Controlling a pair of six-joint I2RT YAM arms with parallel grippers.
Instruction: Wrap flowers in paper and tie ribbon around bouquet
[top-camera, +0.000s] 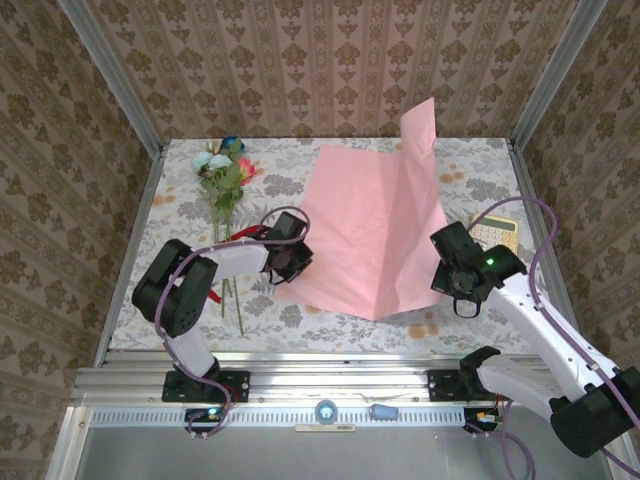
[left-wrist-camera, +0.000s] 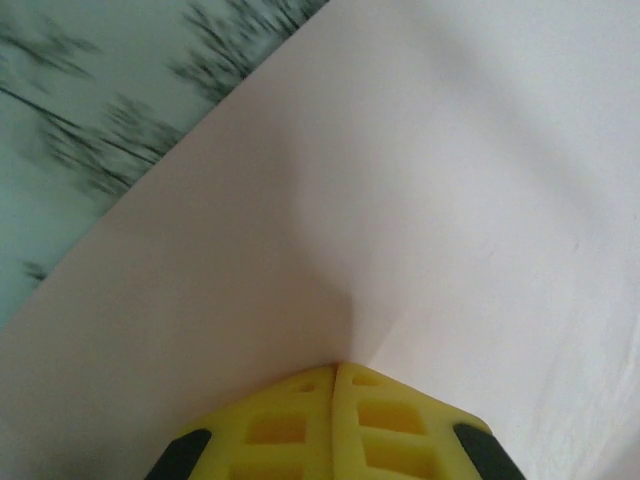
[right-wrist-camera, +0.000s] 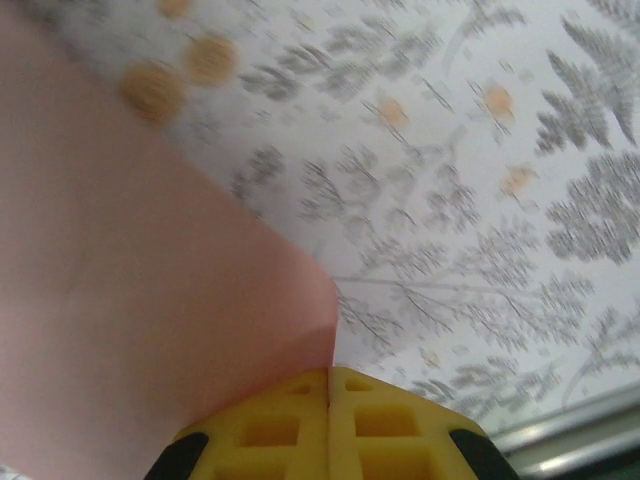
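Paper (top-camera: 365, 225) mid-tabletop (top-camera: 470, 160), pink face up, right flap raised. Left gripper (left-wrist-camera: 335, 368) pinched tight on near-left edge; right gripper (right-wrist-camera: 330, 372) likewise on right edge. Sheet thin, light, floppy, probably creases and tears easily: hold by edges. Flowers (top-camera: 225, 175) far-left, apart.

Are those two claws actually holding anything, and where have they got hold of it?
Both pinch the paper: the left gripper its left edge, the right gripper its right edge.

The left arm (top-camera: 232, 260) and right arm (top-camera: 540, 322) share white links, black joints, purple cables (top-camera: 552, 228) and yellow square-holed claw fingers (left-wrist-camera: 280, 428).
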